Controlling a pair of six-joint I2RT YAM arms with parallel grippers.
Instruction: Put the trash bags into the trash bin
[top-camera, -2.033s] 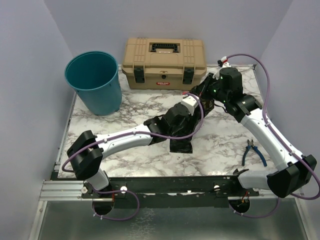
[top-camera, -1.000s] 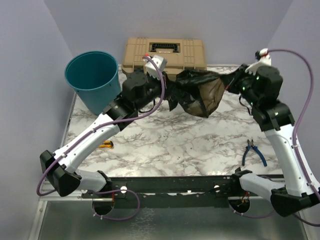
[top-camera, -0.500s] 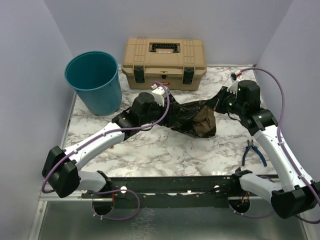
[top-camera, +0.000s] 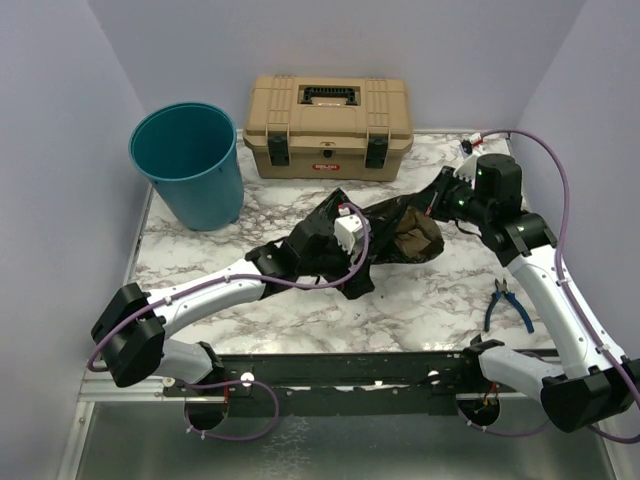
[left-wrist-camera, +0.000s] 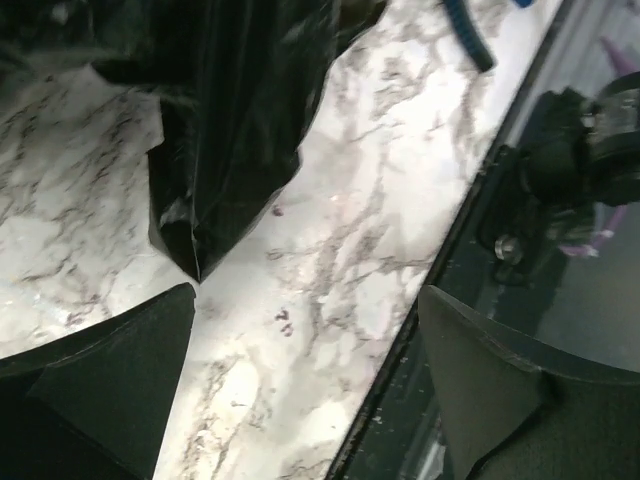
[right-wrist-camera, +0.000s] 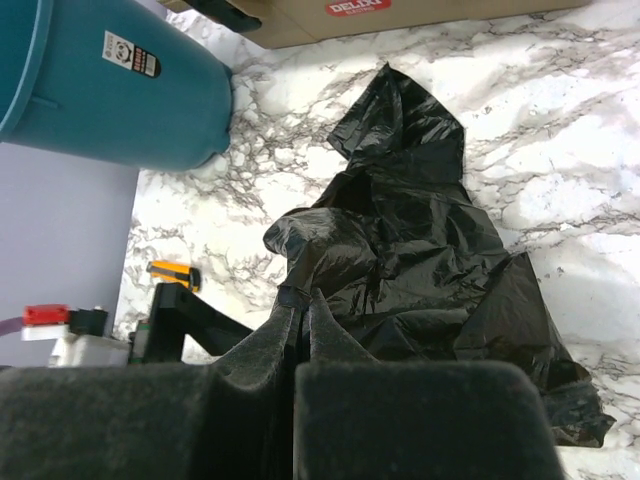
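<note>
- The black trash bag (top-camera: 392, 232) hangs crumpled from the right gripper over the middle of the table (top-camera: 300, 305), somewhat toward its right edge and in front of the tan toolbox (top-camera: 328, 125).
- The teal trash bin (top-camera: 190, 165) stands upright and looks empty at the far left corner, well apart from the bag.
- The right gripper (right-wrist-camera: 300, 312) is pinched tight on a fold at the bag's far right end.
- The left gripper (left-wrist-camera: 305, 335) stands wide with nothing between its fingers. A pointed corner of the film lies just ahead of it.
- The step in hand looks like getting a second hold on the bag.
- Next, the left fingers likely need to close on that corner so both arms can lift the floppy film clear and carry it left over the bin's rim.
- Blue-handled pliers (top-camera: 505, 303) lie near the right edge, out of the way.
</note>
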